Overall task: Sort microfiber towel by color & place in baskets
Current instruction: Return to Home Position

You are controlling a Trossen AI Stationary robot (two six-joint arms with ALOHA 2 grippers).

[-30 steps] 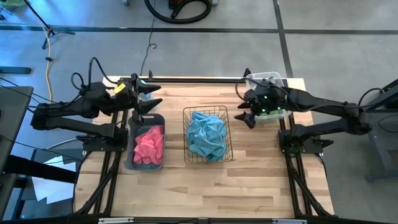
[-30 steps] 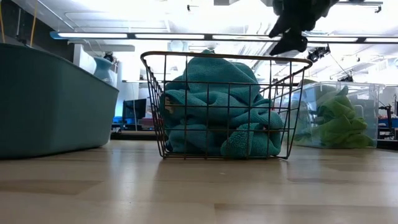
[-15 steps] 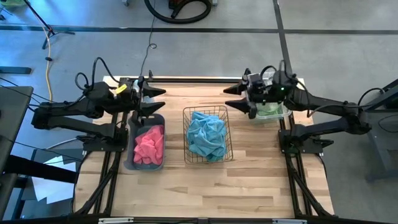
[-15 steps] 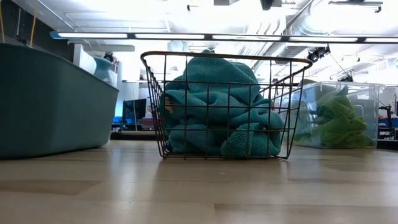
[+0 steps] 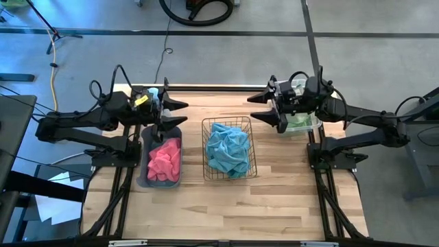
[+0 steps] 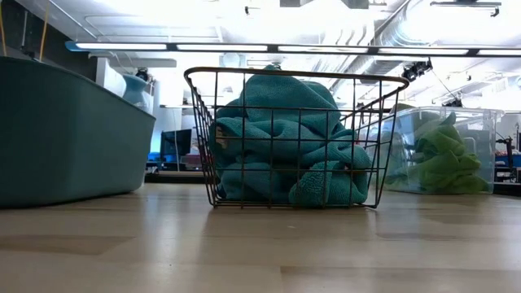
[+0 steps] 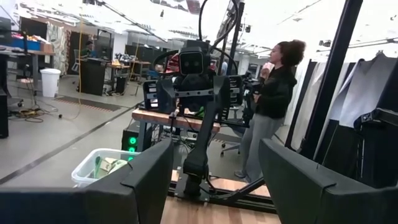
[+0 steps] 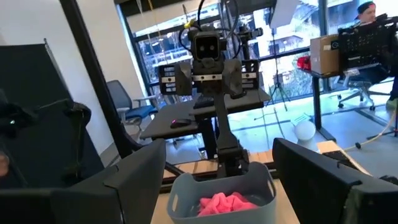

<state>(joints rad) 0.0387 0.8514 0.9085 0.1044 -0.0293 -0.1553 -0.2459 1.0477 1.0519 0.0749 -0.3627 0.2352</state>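
Pale wooden table (image 5: pixel 226 206) carries pink towels (image 5: pixel 164 159) in the grey tub (image 5: pixel 143 166) near its left edge, teal towels (image 5: pixel 228 149) in the wire basket (image 5: pixel 253 147) mid-table, and green towels (image 6: pixel 444 159) in the clear bin (image 5: pixel 302 125) by the far right corner. The left end effector (image 5: pixel 180 114) hovers over the tub's far end and the right end effector (image 5: pixel 252 108) beside the bin, both released and empty.
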